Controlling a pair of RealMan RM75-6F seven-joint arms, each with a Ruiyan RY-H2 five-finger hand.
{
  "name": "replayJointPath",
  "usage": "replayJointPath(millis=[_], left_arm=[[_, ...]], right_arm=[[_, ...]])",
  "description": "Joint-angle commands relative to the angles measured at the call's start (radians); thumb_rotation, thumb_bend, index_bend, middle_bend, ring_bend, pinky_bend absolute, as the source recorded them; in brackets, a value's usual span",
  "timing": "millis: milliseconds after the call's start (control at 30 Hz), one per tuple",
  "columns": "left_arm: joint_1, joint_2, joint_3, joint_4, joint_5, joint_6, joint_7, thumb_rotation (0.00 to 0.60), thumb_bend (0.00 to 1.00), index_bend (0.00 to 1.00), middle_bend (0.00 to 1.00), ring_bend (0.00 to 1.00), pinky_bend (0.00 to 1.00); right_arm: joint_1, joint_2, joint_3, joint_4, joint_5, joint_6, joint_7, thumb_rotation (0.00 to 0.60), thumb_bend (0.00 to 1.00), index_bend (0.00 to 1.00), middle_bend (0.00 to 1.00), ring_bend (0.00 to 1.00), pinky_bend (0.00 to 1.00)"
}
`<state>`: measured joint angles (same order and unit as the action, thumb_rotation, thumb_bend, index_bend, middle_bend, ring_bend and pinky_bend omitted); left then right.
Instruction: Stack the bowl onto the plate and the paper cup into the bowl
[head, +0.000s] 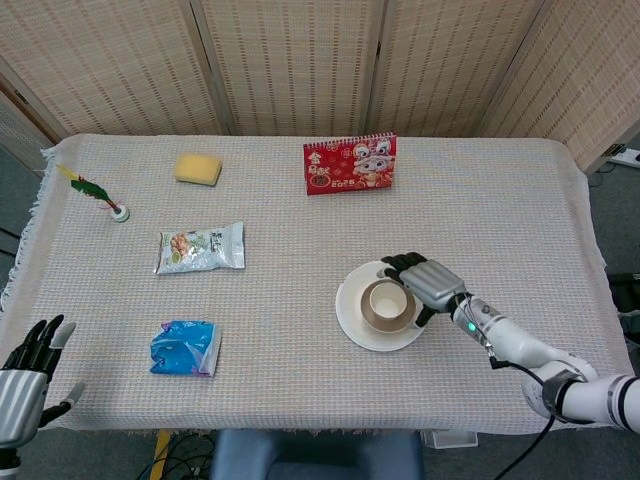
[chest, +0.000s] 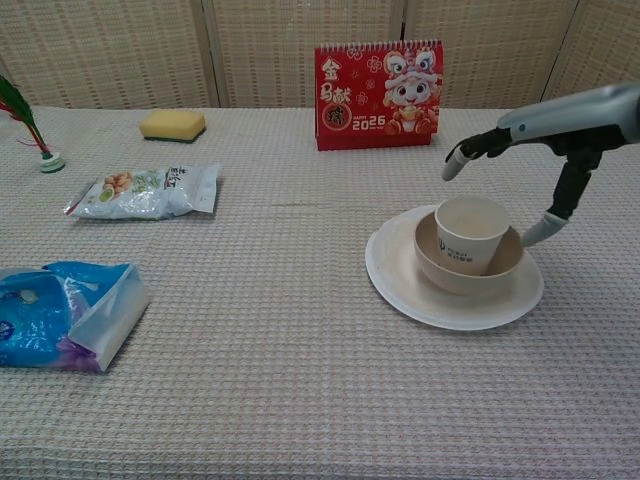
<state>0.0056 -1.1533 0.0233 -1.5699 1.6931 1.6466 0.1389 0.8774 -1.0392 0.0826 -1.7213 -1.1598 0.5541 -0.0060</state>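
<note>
The white paper cup (chest: 471, 232) stands upright inside the beige bowl (chest: 434, 262), which sits on the cream plate (chest: 400, 282); the same stack shows in the head view, cup (head: 384, 304) in bowl on plate (head: 349, 318). My right hand (chest: 560, 122) hovers above and to the right of the cup, fingers spread and off it. Its thumb hangs close to the bowl's right rim; contact cannot be told. From the head camera the right hand (head: 430, 284) partly covers the plate's right side. My left hand (head: 25, 378) is open at the table's near left corner.
A red calendar (chest: 380, 95) stands behind the plate. A yellow sponge (chest: 172, 124), a snack bag (chest: 145, 191), a blue packet (chest: 60, 315) and a feathered shuttlecock (chest: 35, 135) lie on the left half of the table.
</note>
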Motion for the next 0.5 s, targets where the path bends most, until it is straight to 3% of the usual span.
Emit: replayJointPath(millis=[33, 300, 500], left_arm=[[0.000, -0.001, 0.000, -0.001, 0.001, 0.001, 0.004, 0.600, 0.28, 0.00, 0.07, 0.01, 0.28], [-0.001, -0.005, 0.000, -0.005, 0.007, 0.002, 0.016, 0.600, 0.28, 0.00, 0.07, 0.01, 0.29], [0.001, 0.000, 0.003, -0.011, 0.013, 0.007, 0.008, 0.600, 0.28, 0.00, 0.07, 0.01, 0.28]], right_arm=[[-0.022, 0.040, 0.011, -0.035, -0.023, 0.031, 0.025, 0.600, 0.10, 0.12, 0.00, 0.00, 0.00], [-0.144, 0.203, 0.027, -0.163, -0.203, 0.181, 0.197, 0.600, 0.09, 0.11, 0.00, 0.00, 0.00], [-0.323, 0.207, -0.057, -0.130, -0.493, 0.485, 0.317, 0.600, 0.09, 0.11, 0.00, 0.00, 0.00]])
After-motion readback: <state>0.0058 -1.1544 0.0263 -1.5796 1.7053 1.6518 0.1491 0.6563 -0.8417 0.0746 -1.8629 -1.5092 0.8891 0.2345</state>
